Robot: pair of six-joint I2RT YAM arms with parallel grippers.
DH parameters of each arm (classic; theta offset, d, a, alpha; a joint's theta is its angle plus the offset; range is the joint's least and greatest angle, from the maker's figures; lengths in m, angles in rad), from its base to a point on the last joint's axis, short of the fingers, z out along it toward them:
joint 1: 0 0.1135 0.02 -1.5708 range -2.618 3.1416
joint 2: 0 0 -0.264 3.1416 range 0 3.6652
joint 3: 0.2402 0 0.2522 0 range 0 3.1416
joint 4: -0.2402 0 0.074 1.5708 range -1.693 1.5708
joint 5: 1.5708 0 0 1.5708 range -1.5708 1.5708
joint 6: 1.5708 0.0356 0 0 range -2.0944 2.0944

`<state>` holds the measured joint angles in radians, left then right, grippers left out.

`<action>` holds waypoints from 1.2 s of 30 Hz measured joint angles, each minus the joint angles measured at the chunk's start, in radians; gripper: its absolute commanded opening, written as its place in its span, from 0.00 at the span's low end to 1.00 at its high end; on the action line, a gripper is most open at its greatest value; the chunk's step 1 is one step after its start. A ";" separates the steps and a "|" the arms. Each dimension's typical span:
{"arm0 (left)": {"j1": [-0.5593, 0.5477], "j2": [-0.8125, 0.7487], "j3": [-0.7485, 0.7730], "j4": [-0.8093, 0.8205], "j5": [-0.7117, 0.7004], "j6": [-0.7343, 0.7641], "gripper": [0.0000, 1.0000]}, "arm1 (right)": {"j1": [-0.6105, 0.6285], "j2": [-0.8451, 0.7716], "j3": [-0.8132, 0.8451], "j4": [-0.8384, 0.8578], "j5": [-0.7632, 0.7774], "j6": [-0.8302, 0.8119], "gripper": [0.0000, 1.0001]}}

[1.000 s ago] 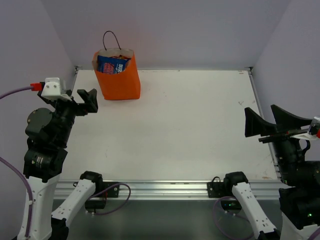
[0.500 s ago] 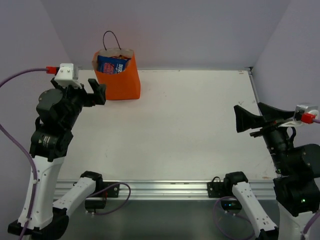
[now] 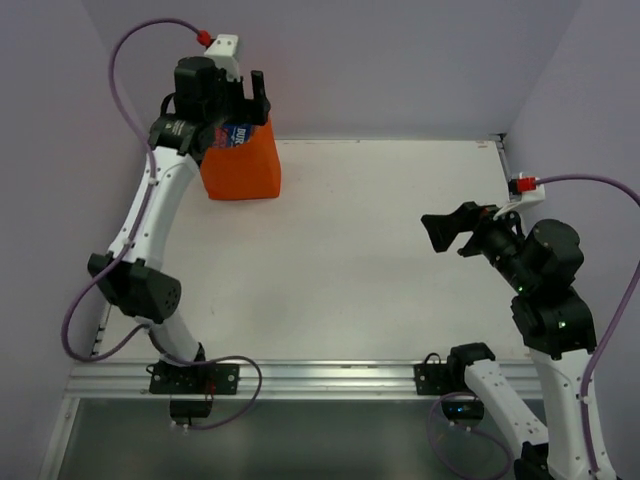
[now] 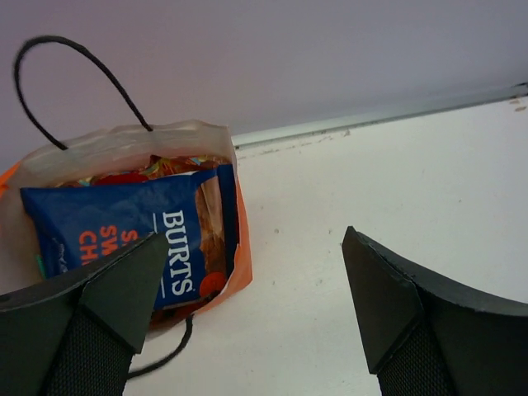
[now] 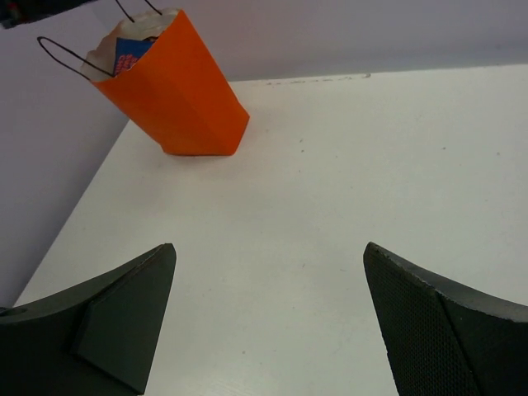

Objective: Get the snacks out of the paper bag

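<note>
**Over the bag's mouth: left arm up, jaws wide**

At the far left corner of the table (image 3: 380, 250), the orange paper bag (image 3: 243, 172) stands right where it stood a second ago, mouth up, close to the back wall. The big change is the left arm. Half a second back it was hunched low at the table's left edge, with its tool beside the bag. Now it is stretched tall, and the left gripper (image 3: 240, 105) hangs just above the bag's rim. Its fingers are spread far apart and nothing is between them.

The left wrist view looks straight into the opening. The blue-and-red packet (image 4: 124, 227), lettered BURTS, sits upright at the front, still inside. Scraps of red and yellow wrappers (image 4: 161, 169) peek out behind it, too hidden to name. One black cord handle (image 4: 82, 58) arches up and the other droops down the front.

Over on the right, the right gripper (image 3: 450, 228) has swung in from the table's right edge towards the middle. It too is parted wide, holds nothing, and is well apart from the bag.
</note>
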<state>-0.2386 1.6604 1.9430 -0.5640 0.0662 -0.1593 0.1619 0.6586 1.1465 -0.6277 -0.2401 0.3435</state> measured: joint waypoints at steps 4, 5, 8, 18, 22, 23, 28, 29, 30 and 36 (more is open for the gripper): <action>-0.005 0.225 0.161 -0.020 -0.031 0.014 0.88 | 0.001 0.000 -0.016 0.008 -0.018 0.004 0.99; -0.005 0.273 0.192 -0.029 -0.043 0.017 0.84 | 0.001 0.000 -0.019 0.010 -0.021 0.005 0.99; -0.006 0.374 0.233 -0.037 -0.074 0.021 0.74 | 0.001 0.000 -0.024 0.012 -0.026 0.005 0.99; -0.037 0.448 0.235 -0.061 -0.098 0.031 0.19 | 0.001 -0.006 -0.052 0.019 -0.026 0.004 0.99; -0.078 0.447 0.218 -0.052 -0.113 0.054 0.00 | 0.001 -0.007 -0.057 0.022 -0.026 0.004 0.99; -0.085 0.446 0.217 -0.052 -0.120 0.060 0.00 | 0.001 -0.007 -0.058 0.023 -0.026 0.004 0.99; -0.117 0.407 0.177 -0.072 -0.132 0.068 0.00 | 0.001 -0.027 -0.060 0.023 -0.024 0.004 0.99; -0.126 0.395 0.164 -0.081 -0.133 0.069 0.00 | 0.001 -0.032 -0.060 0.024 -0.024 0.004 0.99; -0.140 0.378 0.148 -0.094 -0.135 0.071 0.00 | 0.001 -0.039 -0.061 0.025 -0.024 0.004 0.99; -0.281 0.223 -0.018 -0.171 -0.130 0.078 0.00 | 0.001 -0.066 -0.072 0.037 -0.020 0.004 0.99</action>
<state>-0.5198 1.8832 1.9251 -0.7353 -0.0643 -0.0814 0.1627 0.5930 1.0748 -0.5911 -0.2600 0.3473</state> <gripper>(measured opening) 0.015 0.990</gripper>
